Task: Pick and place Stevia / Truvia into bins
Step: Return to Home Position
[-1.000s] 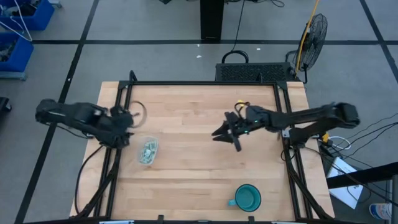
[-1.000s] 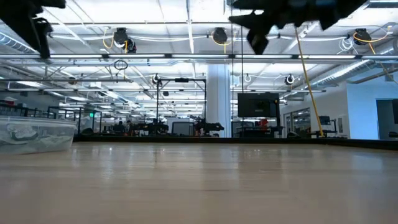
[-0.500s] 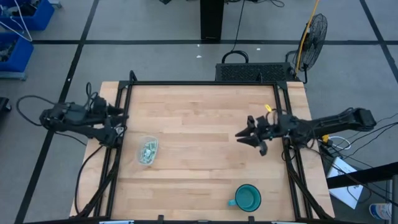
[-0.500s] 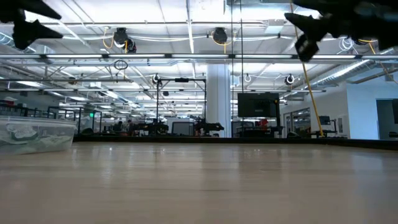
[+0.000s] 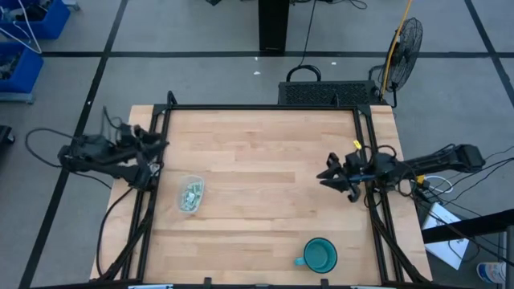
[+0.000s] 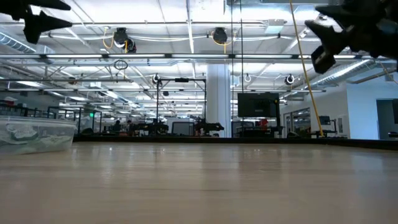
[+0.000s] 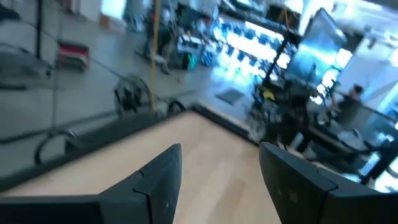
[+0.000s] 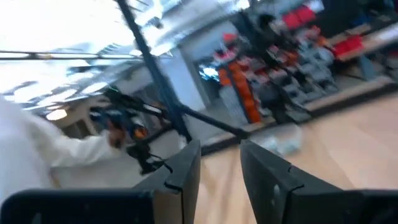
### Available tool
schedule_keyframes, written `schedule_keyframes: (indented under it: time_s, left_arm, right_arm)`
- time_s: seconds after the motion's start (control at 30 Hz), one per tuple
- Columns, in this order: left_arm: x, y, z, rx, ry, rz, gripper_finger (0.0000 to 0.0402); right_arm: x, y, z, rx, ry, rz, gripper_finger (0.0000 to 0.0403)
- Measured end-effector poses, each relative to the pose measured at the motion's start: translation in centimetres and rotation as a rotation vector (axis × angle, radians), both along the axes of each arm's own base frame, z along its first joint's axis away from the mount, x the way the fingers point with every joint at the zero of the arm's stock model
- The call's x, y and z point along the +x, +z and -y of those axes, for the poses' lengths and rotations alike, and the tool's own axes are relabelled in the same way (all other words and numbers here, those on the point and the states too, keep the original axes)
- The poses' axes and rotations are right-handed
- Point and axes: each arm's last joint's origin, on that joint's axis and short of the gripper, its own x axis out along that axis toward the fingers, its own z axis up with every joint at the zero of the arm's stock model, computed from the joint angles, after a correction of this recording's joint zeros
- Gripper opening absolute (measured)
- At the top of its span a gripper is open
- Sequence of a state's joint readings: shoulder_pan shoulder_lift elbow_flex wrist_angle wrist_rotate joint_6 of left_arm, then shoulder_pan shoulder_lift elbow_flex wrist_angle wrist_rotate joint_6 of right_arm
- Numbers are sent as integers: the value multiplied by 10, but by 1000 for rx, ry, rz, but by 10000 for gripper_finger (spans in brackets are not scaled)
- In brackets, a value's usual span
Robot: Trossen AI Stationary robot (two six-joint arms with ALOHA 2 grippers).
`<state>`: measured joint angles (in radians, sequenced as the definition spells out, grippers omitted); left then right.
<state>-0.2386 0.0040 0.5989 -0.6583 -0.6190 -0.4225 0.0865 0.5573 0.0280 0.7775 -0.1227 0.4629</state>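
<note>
The right claw [image 5: 333,180] – fingers apart, nothing held – had been drawn back from mid-surface [image 5: 257,160] to the right edge; the left claw [image 5: 159,152], likewise apart, had been pulled to the left edge. The Stevia sachets [image 5: 190,197] were gathered in the bin [image 5: 183,186] – the task was judged finished.

I'm seeing the small, shallow, see-through plastic tub [image 5: 198,185] sitting upright near the jaws of the left gripper [image 5: 154,154], well apart from the right gripper [image 5: 331,177], holding pale green-and-white paper sachets [image 5: 190,197].
</note>
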Motion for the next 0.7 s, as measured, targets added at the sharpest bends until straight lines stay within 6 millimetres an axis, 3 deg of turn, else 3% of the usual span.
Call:
schedule_keyframes:
  time_s: [0.17,0.3,0.6,0.7]
  left_arm:
    - [-18,22,-5,33,37,52,217]
    - [-23,26,-6,35,26,49,212]
    - [-25,9,-9,-45,138,-61,211]
    - [-17,8,-5,-103,40,-8,211]
  right_arm:
    - [-2,-4,2,-29,-56,-44,110]
    - [-6,-2,3,-71,-86,-21,110]
    - [-11,-8,2,14,-40,-108,110]
    - [-12,-8,2,-33,-48,-101,110]
